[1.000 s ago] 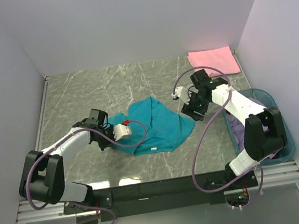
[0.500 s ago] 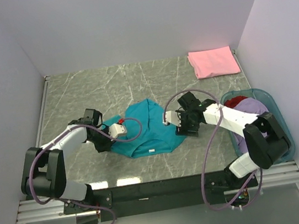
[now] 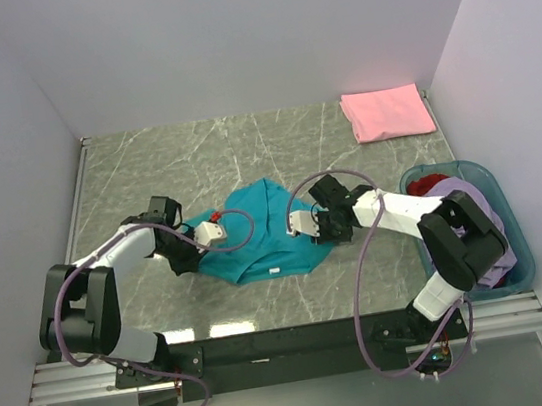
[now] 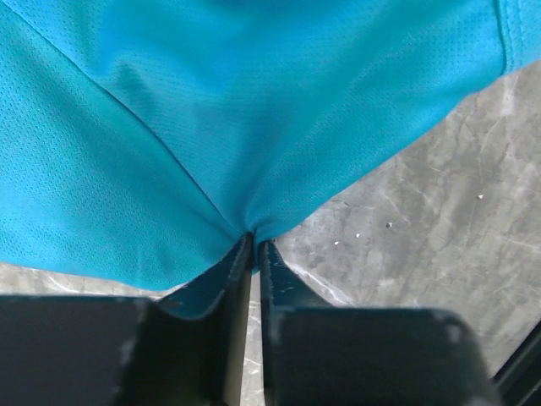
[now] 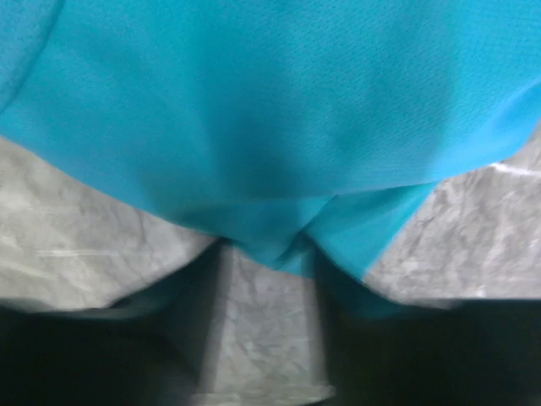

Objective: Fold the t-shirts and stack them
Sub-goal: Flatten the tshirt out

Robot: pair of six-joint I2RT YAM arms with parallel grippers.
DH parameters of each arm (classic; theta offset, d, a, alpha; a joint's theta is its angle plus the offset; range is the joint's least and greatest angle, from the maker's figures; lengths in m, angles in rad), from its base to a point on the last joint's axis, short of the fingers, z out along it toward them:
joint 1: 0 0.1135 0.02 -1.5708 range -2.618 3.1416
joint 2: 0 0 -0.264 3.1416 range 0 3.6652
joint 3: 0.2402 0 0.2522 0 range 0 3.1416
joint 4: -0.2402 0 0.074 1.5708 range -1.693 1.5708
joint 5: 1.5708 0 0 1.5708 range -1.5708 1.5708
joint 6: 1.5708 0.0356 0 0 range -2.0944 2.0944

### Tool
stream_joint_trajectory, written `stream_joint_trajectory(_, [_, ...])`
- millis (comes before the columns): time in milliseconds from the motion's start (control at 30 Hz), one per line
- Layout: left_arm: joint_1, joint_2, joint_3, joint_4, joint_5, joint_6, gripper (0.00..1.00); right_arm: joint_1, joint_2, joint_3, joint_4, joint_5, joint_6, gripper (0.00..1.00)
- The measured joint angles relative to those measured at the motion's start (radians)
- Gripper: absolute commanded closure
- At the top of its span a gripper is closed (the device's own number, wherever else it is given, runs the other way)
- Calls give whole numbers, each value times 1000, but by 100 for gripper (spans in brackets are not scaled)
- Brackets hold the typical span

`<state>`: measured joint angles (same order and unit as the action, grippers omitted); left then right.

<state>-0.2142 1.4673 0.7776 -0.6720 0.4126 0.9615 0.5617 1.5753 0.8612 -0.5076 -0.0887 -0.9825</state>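
Note:
The teal t-shirt [image 3: 265, 234] lies crumpled in the middle of the marble table. My left gripper [image 3: 200, 253] is shut on its left edge; the left wrist view shows the cloth [image 4: 254, 110] pinched between the closed tips of this gripper [image 4: 255, 244]. At the shirt's right edge is my right gripper [image 3: 318, 237]. In the right wrist view its jaws [image 5: 270, 254] stand apart, with a fold of the teal cloth [image 5: 270, 101] lying between the tips. A folded pink t-shirt [image 3: 387, 112] lies at the back right.
A teal plastic basket [image 3: 527, 258] stands at the right edge, behind the right arm, holding a lavender shirt [image 3: 474, 193] and a red one [image 3: 431, 182]. Grey walls close in the table on three sides.
My right arm has swung left and down onto the teal shirt's right edge, its jaws narrowing. The shirt has barely changed in shape or size. The left gripper has kept its pinch.

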Motion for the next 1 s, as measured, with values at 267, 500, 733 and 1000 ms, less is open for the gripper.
stream_joint_trajectory(267, [60,-28,48,-71,41,-41,99,-21,16,58,-77,10,33,100])
stream_joint_trajectory(500, [214,-83,372,-164,152,-121,99,-160,-22,474,-227,-47,133,100])
stream_joint_trajectory(733, [267,-281,570,-178,218,-254,99,-207,-177,801,-280,-63,240,100])
stream_joint_trajectory(1000, [265,-754,572,-97,136,-446,99,-201,-547,825,-276,-22,361,100])
